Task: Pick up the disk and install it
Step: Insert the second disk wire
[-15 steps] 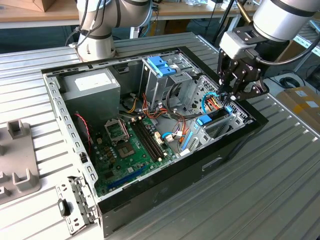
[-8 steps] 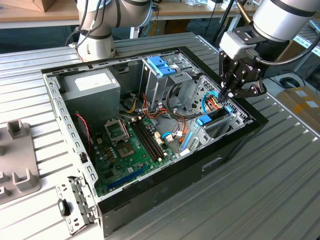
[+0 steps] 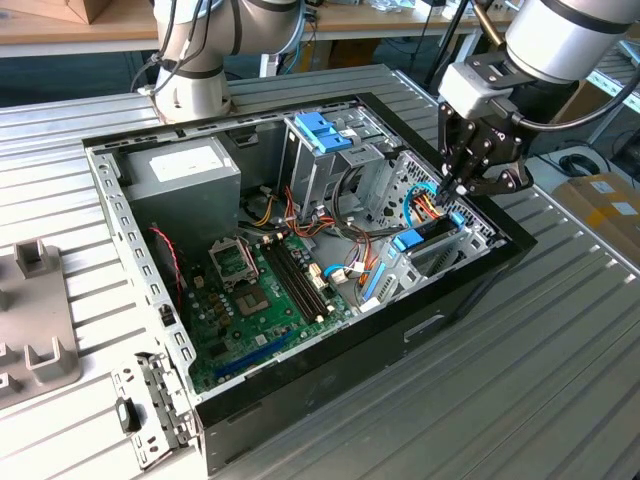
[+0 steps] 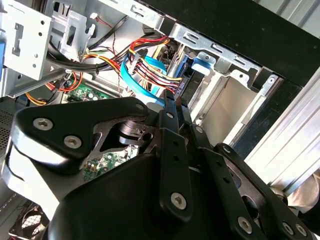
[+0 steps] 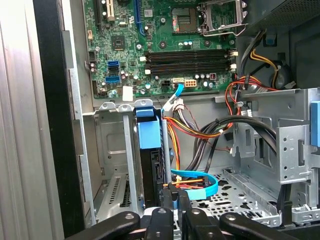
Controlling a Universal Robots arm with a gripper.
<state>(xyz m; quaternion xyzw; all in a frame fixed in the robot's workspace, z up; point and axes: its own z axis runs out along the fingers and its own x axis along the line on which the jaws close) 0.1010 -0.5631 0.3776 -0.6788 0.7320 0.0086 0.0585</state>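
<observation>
Black disk [image 5: 151, 167] in blue carrier, standing on edge in the case's drive bay slot.

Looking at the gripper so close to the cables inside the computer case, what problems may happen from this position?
1. The gripper sits right against the red, yellow and blue cables; it may snag or pull a connector.
2. The disk stands on edge in the bay beside a metal divider; if it is tilted, its blue carrier could jam.
3. The fingers are near the drive cage; a sideways move might hit it.
</observation>
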